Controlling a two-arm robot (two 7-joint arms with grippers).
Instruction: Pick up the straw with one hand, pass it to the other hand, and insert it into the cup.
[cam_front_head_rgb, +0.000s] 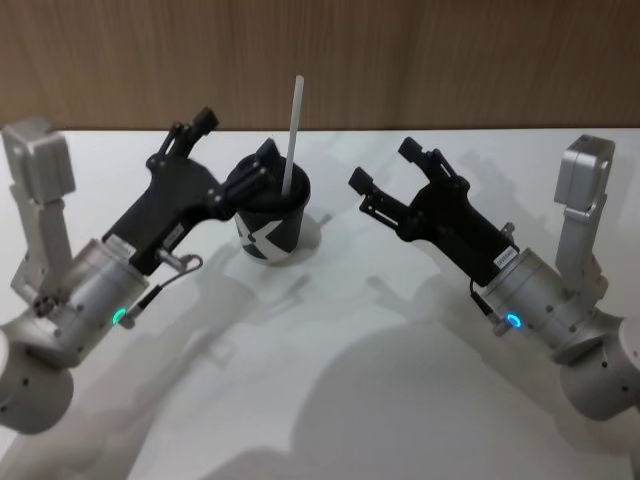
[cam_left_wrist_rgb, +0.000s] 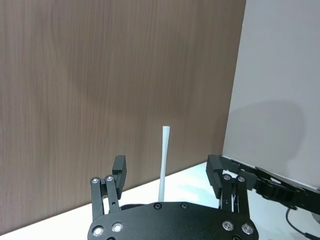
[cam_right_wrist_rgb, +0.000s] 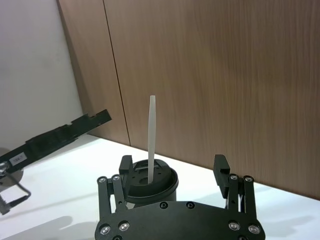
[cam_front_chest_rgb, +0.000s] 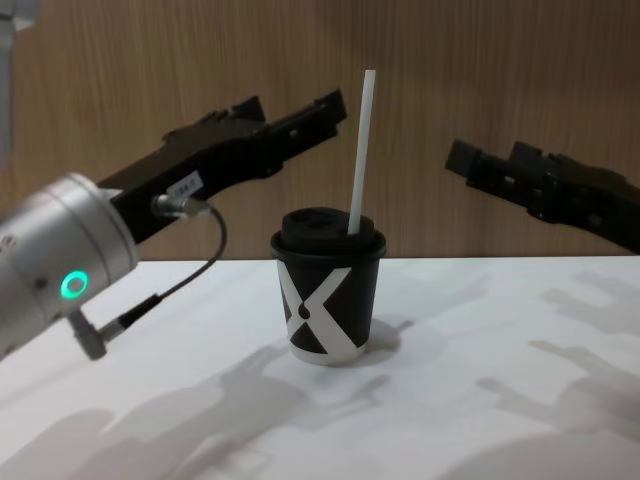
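Observation:
The black cup (cam_front_head_rgb: 272, 228) with the white X stands upright on the white table, and the white straw (cam_front_head_rgb: 293, 128) sticks up through its lid, leaning slightly. My left gripper (cam_front_head_rgb: 236, 140) hovers open just left of the cup at straw height, holding nothing. My right gripper (cam_front_head_rgb: 386, 165) is open to the right of the cup, a short gap away. From the chest, the straw (cam_front_chest_rgb: 360, 150) rises well above the cup (cam_front_chest_rgb: 330, 300), between the left gripper (cam_front_chest_rgb: 295, 110) and the right gripper (cam_front_chest_rgb: 490, 158). The left wrist view faces the straw (cam_left_wrist_rgb: 164, 160); the right wrist view faces the cup (cam_right_wrist_rgb: 150, 181).
The white table (cam_front_head_rgb: 350, 400) stretches toward me with only shadows on it. A brown wood-panel wall (cam_front_head_rgb: 400, 60) runs close behind the cup. A thin cable (cam_front_chest_rgb: 180, 280) hangs from my left wrist.

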